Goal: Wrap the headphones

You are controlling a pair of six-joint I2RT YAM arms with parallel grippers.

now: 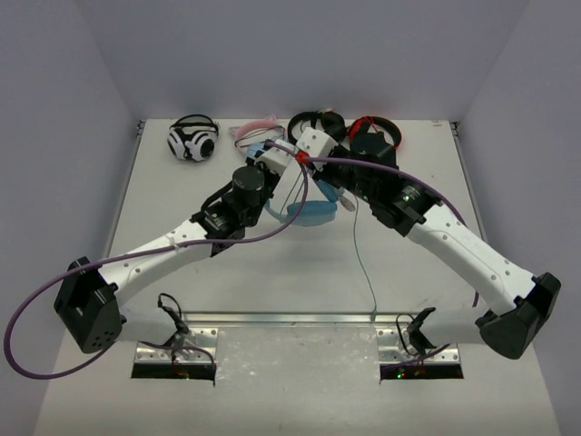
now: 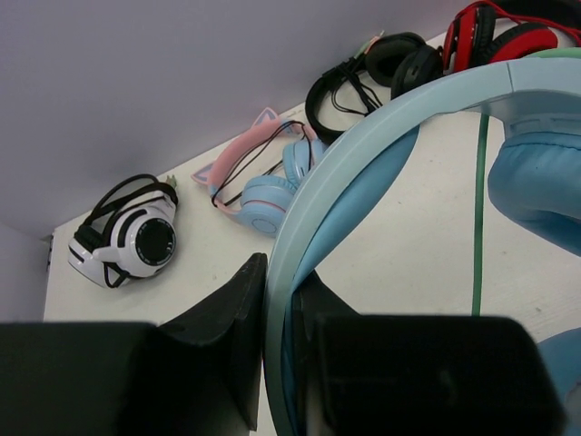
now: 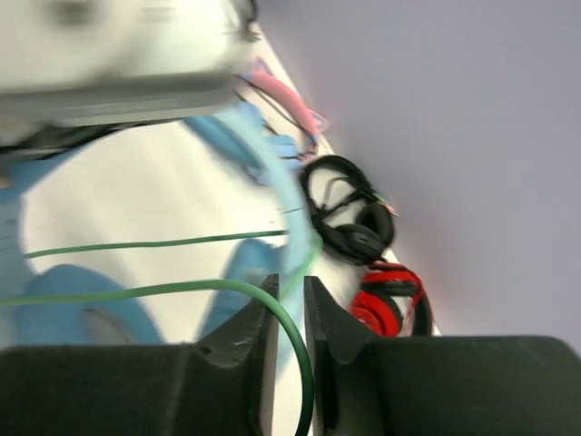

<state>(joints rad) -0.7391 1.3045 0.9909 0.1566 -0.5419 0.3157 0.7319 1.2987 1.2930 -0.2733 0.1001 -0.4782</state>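
The light-blue headphones are at the table's middle back, partly lifted. My left gripper is shut on their plain blue headband, which runs up between the jaws in the left wrist view; a padded ear cup hangs at the right. The thin green cable trails from the headphones toward the near edge. My right gripper is just right of the headphones. In the right wrist view its jaws are closed on a loop of the cable.
Along the back wall lie a white-and-black pair, a small blue pair with a pink cat-ear band, a black pair and a red-and-black pair. Both arms meet near the table's back middle.
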